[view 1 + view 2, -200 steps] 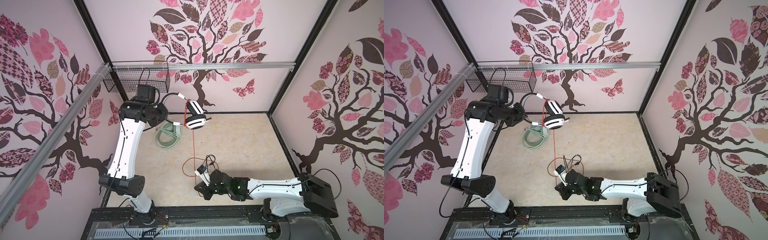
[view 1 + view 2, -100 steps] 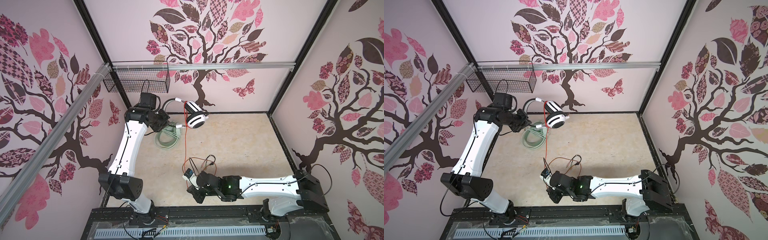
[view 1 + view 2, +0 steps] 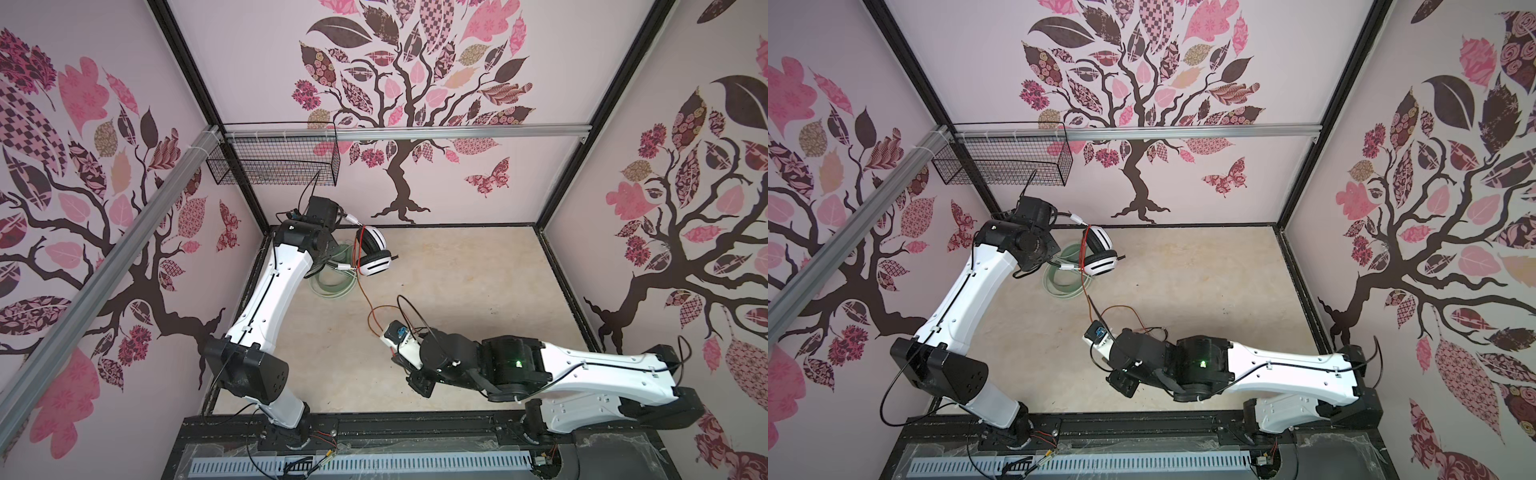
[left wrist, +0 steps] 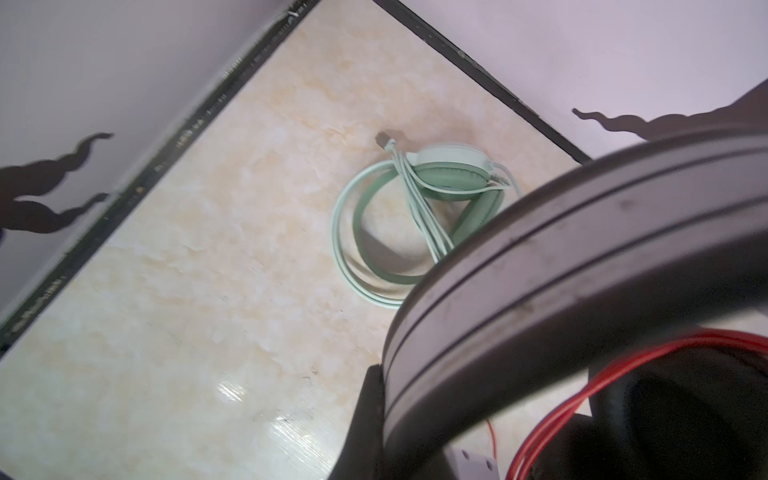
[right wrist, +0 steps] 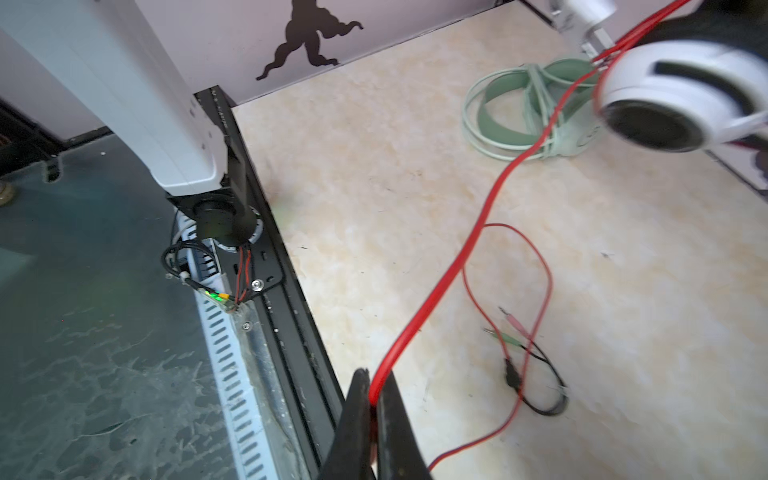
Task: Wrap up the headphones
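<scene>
A black wire basket [image 3: 270, 166] hangs on the wall behind and to the left of the mint-green over-ear headphones [image 3: 332, 286]. These lie on the beige marbled floor [image 3: 457, 270] with their pale cord wound round them. In both top views the left arm's wrist covers part of them.

Well above them, the left gripper [image 3: 326, 255] is clenched on the thin black band of the white-and-black striped headphones [image 3: 376, 257], which hang clear of the floor. In the left wrist view that band hides part of the green pair.

The orange-red cord [image 3: 363, 291] runs from the striped cups, past the right of the green pair, to the right gripper [image 5: 371, 388]. Its jaws are pinched tight on the cord. Slack cord loops on the floor beside it and ends in pink and green plugs [image 5: 513, 328].
</scene>
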You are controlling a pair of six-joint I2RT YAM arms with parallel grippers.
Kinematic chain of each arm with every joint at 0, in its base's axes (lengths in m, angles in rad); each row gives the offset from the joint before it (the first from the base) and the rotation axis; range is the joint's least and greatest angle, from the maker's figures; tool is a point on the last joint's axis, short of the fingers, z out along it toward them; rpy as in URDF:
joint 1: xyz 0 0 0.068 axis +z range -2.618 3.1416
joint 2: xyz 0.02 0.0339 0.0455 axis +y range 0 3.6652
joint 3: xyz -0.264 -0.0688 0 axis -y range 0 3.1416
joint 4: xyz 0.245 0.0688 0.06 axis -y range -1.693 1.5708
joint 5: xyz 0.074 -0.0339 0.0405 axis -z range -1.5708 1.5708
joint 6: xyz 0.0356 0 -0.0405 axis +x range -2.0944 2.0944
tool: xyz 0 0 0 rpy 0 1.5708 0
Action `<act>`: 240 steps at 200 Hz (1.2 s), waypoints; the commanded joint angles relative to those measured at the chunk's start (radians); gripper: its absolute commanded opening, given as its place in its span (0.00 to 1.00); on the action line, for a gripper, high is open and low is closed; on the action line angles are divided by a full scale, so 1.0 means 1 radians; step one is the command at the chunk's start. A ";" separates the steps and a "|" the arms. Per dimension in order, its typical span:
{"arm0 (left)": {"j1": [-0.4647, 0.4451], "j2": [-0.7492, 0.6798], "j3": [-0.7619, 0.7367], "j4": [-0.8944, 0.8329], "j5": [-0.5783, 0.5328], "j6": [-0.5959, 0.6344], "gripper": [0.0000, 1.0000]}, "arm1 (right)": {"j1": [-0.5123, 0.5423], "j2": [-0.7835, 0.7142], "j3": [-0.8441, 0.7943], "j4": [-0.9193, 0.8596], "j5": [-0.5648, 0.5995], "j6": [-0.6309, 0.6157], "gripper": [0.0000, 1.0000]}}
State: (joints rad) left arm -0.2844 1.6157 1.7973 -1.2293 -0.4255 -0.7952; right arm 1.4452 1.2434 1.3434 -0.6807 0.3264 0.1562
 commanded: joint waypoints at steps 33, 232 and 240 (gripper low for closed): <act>-0.018 -0.056 -0.159 0.017 -0.111 0.021 0.00 | 0.002 -0.043 0.126 -0.214 0.401 -0.099 0.00; -0.339 -0.433 -0.382 0.071 0.464 0.320 0.00 | -0.620 0.010 -0.134 0.319 -0.064 -0.209 0.00; -0.339 -0.434 -0.382 0.071 0.467 0.320 0.00 | -0.635 0.017 -0.138 0.329 -0.076 -0.204 0.00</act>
State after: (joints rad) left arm -0.6209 1.1973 1.4277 -1.2121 -0.0551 -0.4812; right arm 0.8581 1.2289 1.2163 -0.4160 0.3374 -0.0772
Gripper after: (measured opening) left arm 0.060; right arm 0.059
